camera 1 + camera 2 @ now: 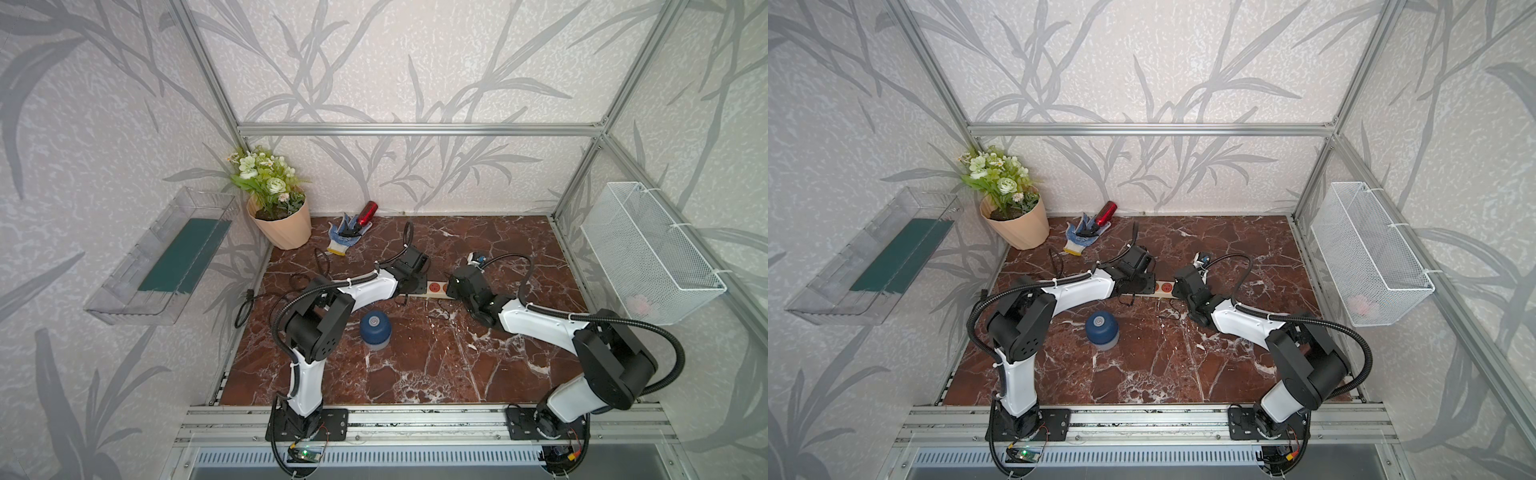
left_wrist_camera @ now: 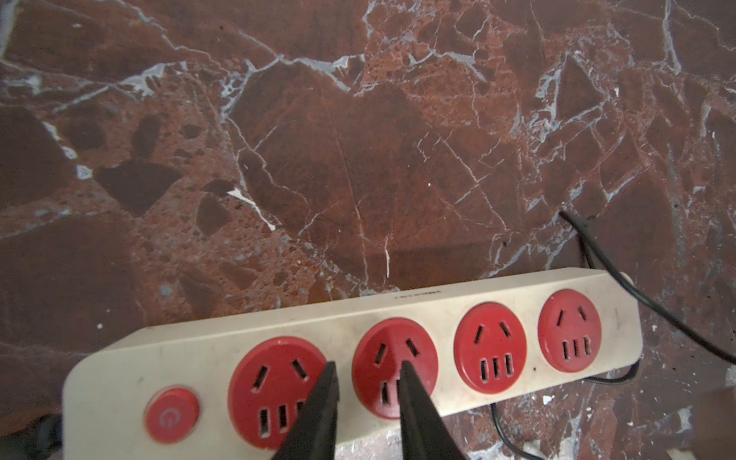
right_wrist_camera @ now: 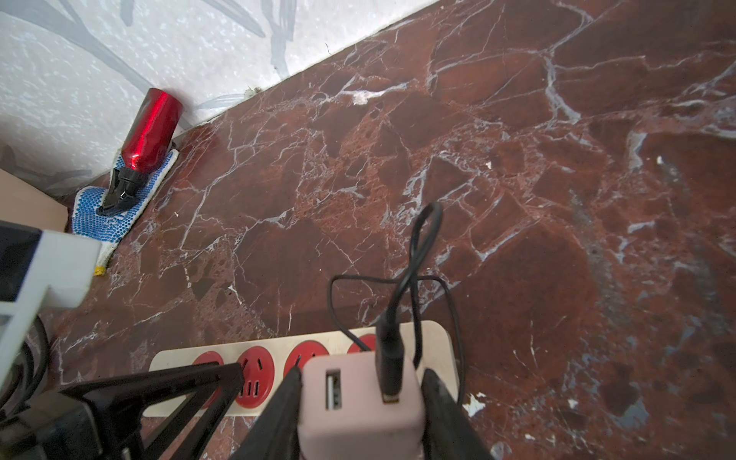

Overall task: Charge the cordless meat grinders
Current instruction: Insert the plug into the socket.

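By the back-left corner of the desk (image 1: pixel 415 374) stand a flower pot (image 1: pixel 282 224), and beside it along the back edge a glove (image 3: pixel 99 215) with a red bottle (image 3: pixel 153 127) lying on it. All of these are well apart from the work and look like bystanders.

The meat grinder (image 1: pixel 375 330) stands upright toward the front-left of the desk, just beside the left arm's elbow. Nothing touches it and no lead reaches it. It seems parked there until power is ready.

The cream power strip (image 2: pixel 398 314) lies across the middle of the desk, and both arms meet over it. The left fingers (image 2: pixel 324 394) are only narrowly parted with nothing between them. Their tips are on or just above the strip, between the two sockets nearest the switch. I cannot tell if they press. Most likely they are there to pin the strip so it does not slide or tip when a plug is pushed in.

The right fingers (image 3: pixel 286 398) are clamped on the sides of a pale charger block (image 3: pixel 358 410), held over the strip's far end. A black cable (image 3: pixel 422 239) is plugged into the block's face and loops loosely onto the desk. The side grip leaves the prongs free to go down. The block does not look seated in a socket yet, so the job looks to be at an early stage.
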{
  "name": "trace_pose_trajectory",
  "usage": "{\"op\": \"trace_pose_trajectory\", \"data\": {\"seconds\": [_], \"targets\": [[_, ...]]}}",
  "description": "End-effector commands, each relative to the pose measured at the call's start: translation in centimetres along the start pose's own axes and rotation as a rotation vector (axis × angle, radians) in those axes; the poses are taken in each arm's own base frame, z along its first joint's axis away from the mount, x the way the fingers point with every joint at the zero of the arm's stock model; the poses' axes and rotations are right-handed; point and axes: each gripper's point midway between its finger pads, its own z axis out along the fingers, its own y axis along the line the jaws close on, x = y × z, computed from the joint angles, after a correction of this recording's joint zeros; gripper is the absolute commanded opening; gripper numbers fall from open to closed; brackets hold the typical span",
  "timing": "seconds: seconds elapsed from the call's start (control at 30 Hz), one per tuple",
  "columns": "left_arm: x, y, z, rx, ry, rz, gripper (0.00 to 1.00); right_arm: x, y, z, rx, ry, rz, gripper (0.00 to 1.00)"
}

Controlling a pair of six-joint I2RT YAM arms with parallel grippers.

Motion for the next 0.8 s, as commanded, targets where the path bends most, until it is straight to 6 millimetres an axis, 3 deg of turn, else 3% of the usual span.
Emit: {"op": "trace_pose_trajectory", "data": {"seconds": [0.0,0.4,0.43,0.77], "targets": [[1.6,1.2,0.9,-0.029,0.047,-0.026,0.28,-2.1,1.4,0.5,-0.007,-0.112,-0.01,0.0],[1.7,1.7,-0.1,-0.009,0.048,-0.044,0.28,-2.3,1.1,1.7,0.051,-0.204,-0.113,0.0],[1.7,1.7,-0.1,-0.011,0.052,-0.043,0.28,-1.5,0.8,2.4,0.066,-0.188,-0.129,0.0],[2.4,2.0,0.4,-0.005,0.077,-0.061,0.28,-0.4,0.4,2.9,0.086,-0.18,-0.166,0.0]]}}
